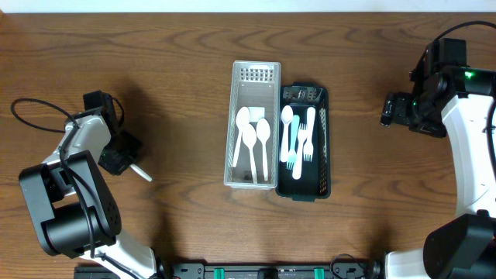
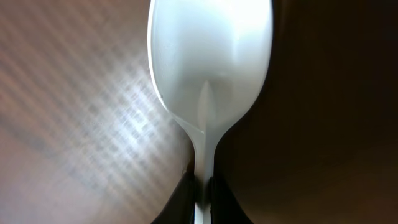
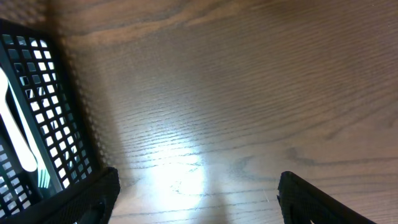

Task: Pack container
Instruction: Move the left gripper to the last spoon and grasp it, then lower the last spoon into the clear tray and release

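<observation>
My left gripper [image 1: 122,161] is shut on the handle of a white plastic spoon [image 2: 208,68] at the table's left side; the handle end [image 1: 142,172] sticks out to the lower right. A clear tray [image 1: 235,116] at the centre holds three white spoons [image 1: 252,141]. A black mesh basket [image 1: 325,116] next to it holds white and pale blue forks and spoons [image 1: 298,139]. My right gripper [image 1: 391,108] is open and empty over bare wood, to the right of the basket [image 3: 50,118].
A black cable [image 1: 35,116] loops over the table beside the left arm. Bare wood lies around both containers.
</observation>
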Action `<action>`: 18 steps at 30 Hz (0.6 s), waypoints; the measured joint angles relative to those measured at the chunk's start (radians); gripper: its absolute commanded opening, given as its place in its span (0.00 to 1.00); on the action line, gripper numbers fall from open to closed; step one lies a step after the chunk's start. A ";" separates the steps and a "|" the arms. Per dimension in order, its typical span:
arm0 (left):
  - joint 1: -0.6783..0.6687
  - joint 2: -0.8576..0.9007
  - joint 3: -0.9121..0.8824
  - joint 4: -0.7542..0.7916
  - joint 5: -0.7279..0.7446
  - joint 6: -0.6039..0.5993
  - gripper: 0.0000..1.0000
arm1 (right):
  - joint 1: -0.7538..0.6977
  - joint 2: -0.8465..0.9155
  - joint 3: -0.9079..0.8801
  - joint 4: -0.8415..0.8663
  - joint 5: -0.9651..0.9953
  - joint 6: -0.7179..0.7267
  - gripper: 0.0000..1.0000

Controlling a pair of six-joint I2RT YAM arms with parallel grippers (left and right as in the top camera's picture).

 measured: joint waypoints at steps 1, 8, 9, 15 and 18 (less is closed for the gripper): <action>-0.002 -0.001 0.000 -0.015 0.000 0.003 0.06 | 0.000 0.000 0.000 0.000 0.000 0.000 0.84; -0.101 -0.129 0.008 -0.153 -0.004 0.060 0.06 | 0.000 0.000 0.000 0.000 0.000 0.000 0.84; -0.136 -0.174 0.017 -0.172 -0.004 0.072 0.06 | 0.000 0.000 0.000 -0.001 0.000 0.000 0.84; -0.377 -0.396 0.084 -0.229 -0.004 0.115 0.06 | 0.000 0.000 0.000 -0.006 0.000 0.000 0.84; -0.509 -0.461 0.092 -0.228 -0.004 0.127 0.06 | 0.000 0.000 0.000 -0.007 0.000 0.000 0.84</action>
